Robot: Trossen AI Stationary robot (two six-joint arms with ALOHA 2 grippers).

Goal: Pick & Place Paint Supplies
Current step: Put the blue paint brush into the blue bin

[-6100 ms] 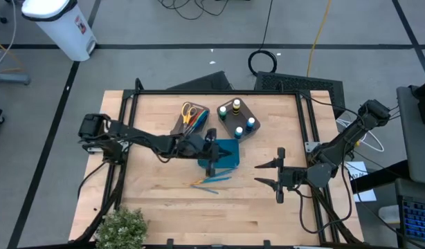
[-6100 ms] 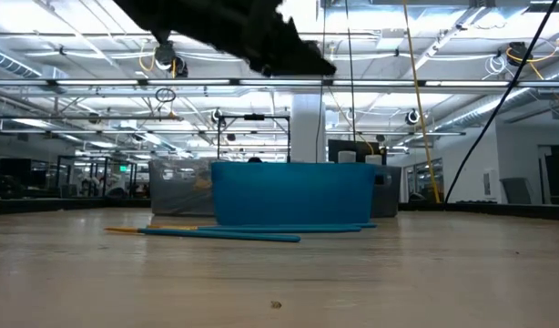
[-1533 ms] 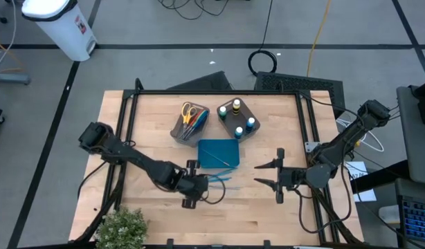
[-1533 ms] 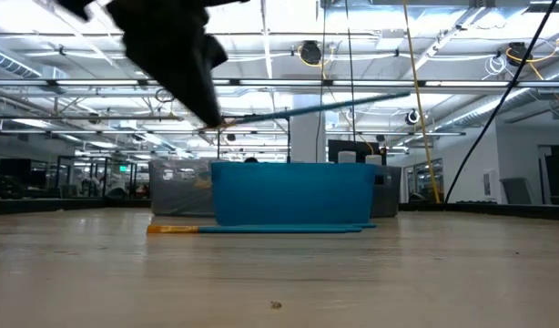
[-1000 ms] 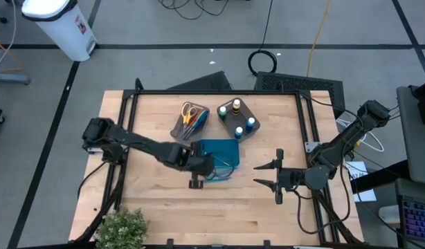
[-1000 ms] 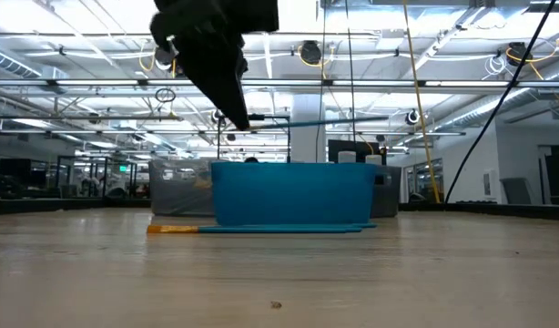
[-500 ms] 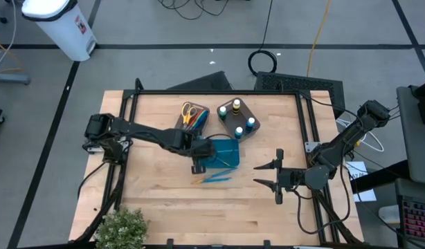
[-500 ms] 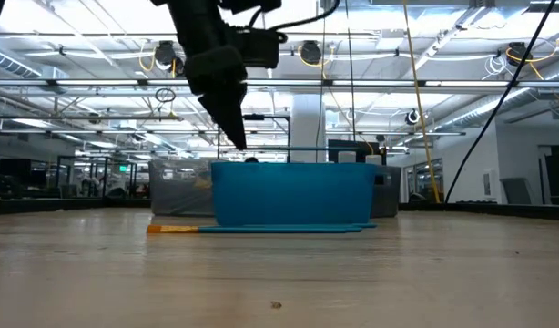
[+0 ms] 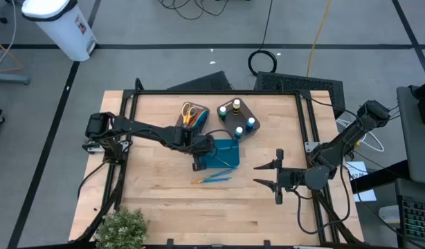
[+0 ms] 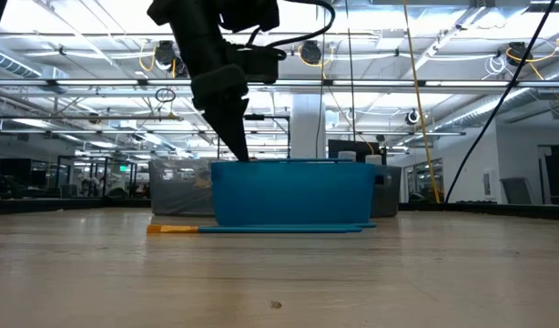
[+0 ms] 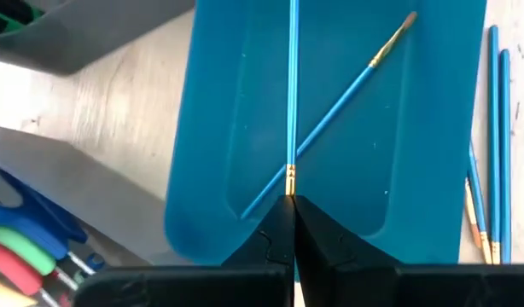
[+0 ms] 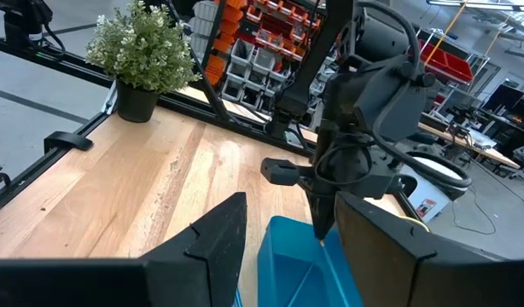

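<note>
The left gripper (image 11: 292, 205), clamped on a blue brush (image 11: 292, 94), holds it over the teal tray (image 11: 219, 128).

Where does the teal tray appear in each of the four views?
High view: teal tray at table centre, under the left gripper.
Low view: wide block in the middle.
Left wrist view: fills the centre.
Right wrist view: corner at the bottom edge.
Shared landmark: the left gripper above it.

I am finding no text, brand, number or sign that I can read here; the white bin (image 9: 60, 24) beyond the table is showing a small label, too tiny to make out
</note>
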